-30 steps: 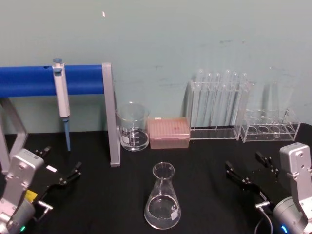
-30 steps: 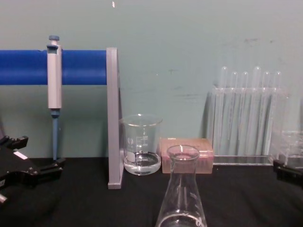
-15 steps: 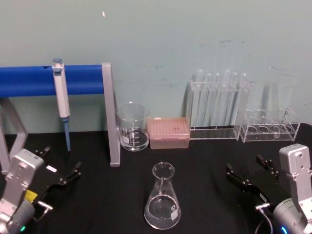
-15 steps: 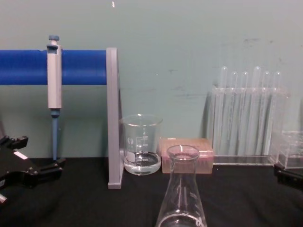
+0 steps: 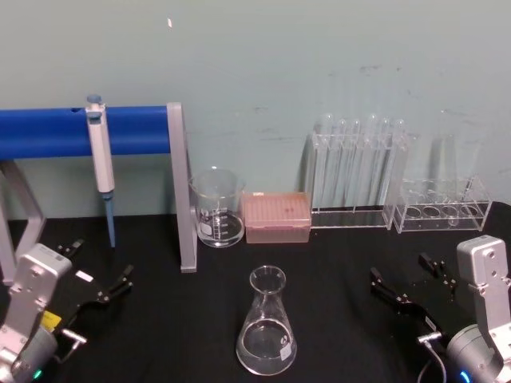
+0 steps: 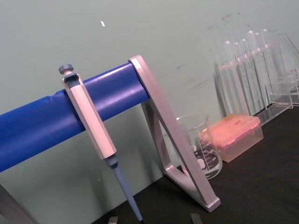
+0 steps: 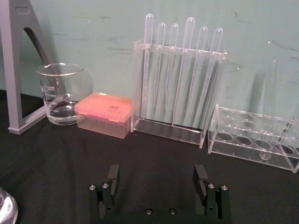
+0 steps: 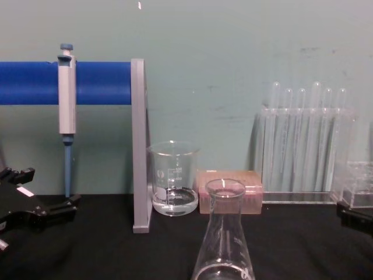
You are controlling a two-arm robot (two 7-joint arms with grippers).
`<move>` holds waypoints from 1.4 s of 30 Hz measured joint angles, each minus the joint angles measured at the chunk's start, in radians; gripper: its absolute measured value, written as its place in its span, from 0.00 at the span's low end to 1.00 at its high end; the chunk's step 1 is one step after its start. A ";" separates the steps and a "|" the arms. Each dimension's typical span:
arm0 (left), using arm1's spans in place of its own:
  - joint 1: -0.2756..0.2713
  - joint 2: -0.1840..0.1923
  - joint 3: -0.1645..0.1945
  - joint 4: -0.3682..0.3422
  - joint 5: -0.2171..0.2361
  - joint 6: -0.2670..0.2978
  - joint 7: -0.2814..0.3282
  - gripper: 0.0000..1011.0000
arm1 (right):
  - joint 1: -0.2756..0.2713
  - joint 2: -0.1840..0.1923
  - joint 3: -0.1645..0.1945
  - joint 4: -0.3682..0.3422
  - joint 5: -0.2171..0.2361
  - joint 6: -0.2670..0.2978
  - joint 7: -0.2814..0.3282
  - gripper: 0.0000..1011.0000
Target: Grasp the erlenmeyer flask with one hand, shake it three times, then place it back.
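Task stage: start. The flask stands ungrasped on the surface, so the grasp, three shakes and return are all judged still to do.

Left to right: the left gripper (image 5: 100, 279), matte black with a small white label on a silver-grey wrist, rests at the near left, its fingers spread wide and holding nothing. Behind it a glossy blue bar (image 5: 80, 132) runs across a grey metal frame (image 5: 181, 191); a white pipette (image 5: 101, 163) with a slim blue tip hangs from the bar.

Centre, far: a squat cylindrical glass beaker (image 5: 216, 206) with a printed scale, and beside it a translucent pink box (image 5: 276, 216). Centre, near: the flask (image 5: 267, 332), clear smooth glass, conical with a wide base, narrow neck and flared rim, upright and well apart from both grippers, roughly midway between them.

Right, far: a clear plastic rack (image 5: 357, 171) holding tall thin tubes, then a lower clear rack (image 5: 437, 205) with round holes. Near right: the right gripper (image 5: 413, 281), black and angular, fingers wide apart and empty, as the right wrist view confirms. The surface (image 5: 335, 263) is flat matte black.
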 joint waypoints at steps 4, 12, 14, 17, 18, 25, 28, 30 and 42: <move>0.000 0.000 0.000 0.000 0.000 0.000 0.000 0.99 | 0.000 0.000 0.000 0.000 0.000 -0.001 0.000 0.99; 0.000 0.000 0.000 0.000 0.000 0.000 0.000 0.99 | 0.001 0.001 -0.001 0.000 0.000 -0.002 0.000 0.99; 0.000 0.000 0.000 0.000 0.000 0.000 0.000 0.99 | 0.001 0.001 -0.001 0.000 0.000 -0.002 0.000 0.99; 0.000 0.000 0.000 0.000 0.000 0.000 0.000 0.99 | 0.001 0.001 -0.001 0.000 0.000 -0.002 0.000 0.99; 0.000 0.000 0.000 0.000 0.000 0.000 0.000 0.99 | 0.001 0.001 -0.001 0.000 0.000 -0.002 0.000 0.99; 0.000 0.000 0.000 0.000 0.000 0.000 0.000 0.99 | 0.001 0.001 -0.001 0.000 0.001 -0.002 0.000 0.99; 0.000 0.000 0.000 0.000 0.000 0.000 0.000 0.99 | 0.001 0.001 -0.001 0.000 0.001 -0.002 0.000 0.99; 0.000 0.000 0.000 0.000 0.000 0.000 0.000 0.99 | 0.001 0.001 -0.001 0.000 0.001 -0.002 0.000 0.99; 0.000 0.000 0.000 0.000 0.000 0.000 0.000 0.99 | 0.001 0.001 -0.001 0.000 0.001 -0.002 0.000 0.99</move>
